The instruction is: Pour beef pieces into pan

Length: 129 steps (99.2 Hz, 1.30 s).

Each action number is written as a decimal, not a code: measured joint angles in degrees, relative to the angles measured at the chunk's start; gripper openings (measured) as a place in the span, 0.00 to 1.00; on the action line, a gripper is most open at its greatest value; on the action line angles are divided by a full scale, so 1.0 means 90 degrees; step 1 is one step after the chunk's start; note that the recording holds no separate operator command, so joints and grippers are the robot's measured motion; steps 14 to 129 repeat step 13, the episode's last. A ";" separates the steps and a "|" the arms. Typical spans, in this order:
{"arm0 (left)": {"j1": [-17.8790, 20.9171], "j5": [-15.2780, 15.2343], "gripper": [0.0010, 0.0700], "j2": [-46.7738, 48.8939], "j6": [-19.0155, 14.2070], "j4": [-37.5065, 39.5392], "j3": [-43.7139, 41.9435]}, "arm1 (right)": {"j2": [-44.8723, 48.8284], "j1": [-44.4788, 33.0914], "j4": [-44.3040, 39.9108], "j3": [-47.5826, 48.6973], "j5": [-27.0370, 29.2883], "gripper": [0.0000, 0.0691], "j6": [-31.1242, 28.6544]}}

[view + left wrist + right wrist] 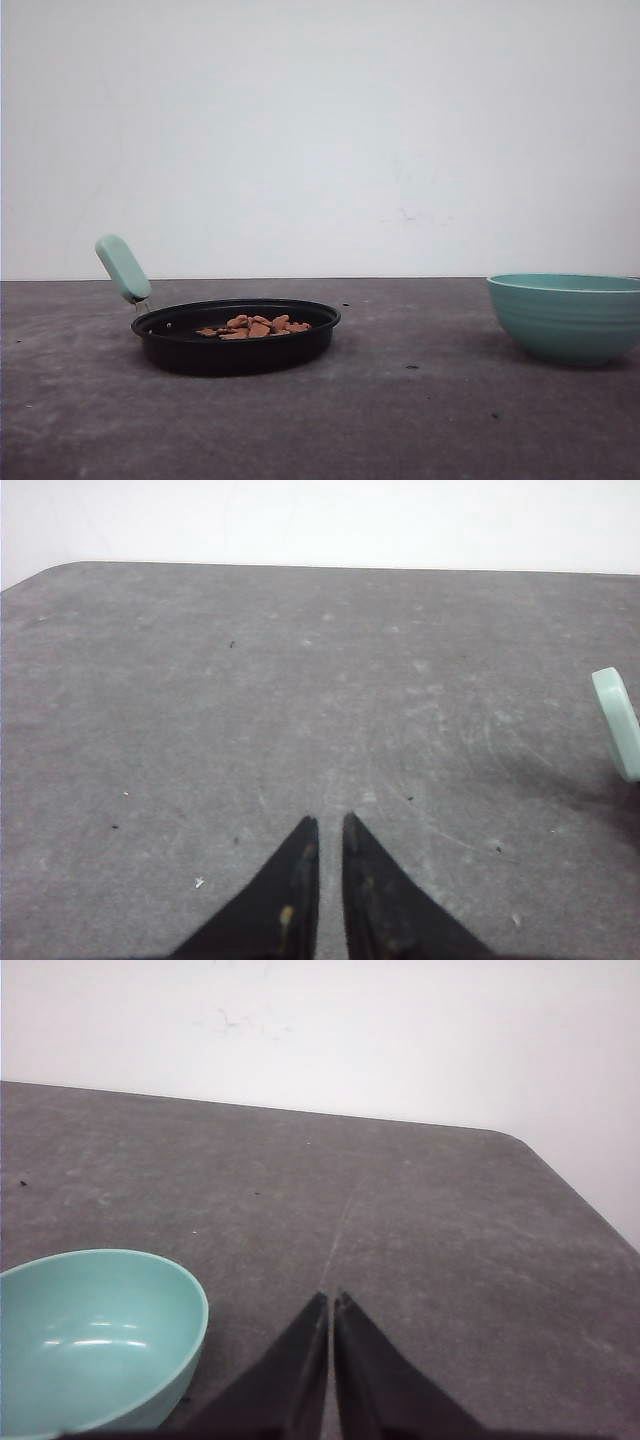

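The beef pieces (254,327) lie in the pan (237,338), lower left of the front view. My left gripper (330,825) and right gripper (331,1300) are both closed on nothing, apart from it.

No readable text from my cameras. Nothing printed on the pan (236,345) or the bowl (566,316).
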<state>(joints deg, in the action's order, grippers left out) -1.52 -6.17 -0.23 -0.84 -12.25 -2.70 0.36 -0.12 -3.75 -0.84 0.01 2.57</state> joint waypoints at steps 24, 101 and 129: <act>0.0000 0.0000 0.01 0.0000 0.0000 0.0000 0.0000 | 0.0000 0.0000 0.0000 0.0000 0.0000 0.01 0.0000; 0.0000 0.0000 0.01 0.0000 0.0000 0.0000 0.0000 | 0.0000 0.0000 0.0000 0.0000 0.0000 0.01 0.0000; 0.0000 0.0000 0.01 0.0000 0.0000 0.0000 0.0000 | 0.0000 0.0000 0.0000 0.0000 0.0000 0.01 0.0000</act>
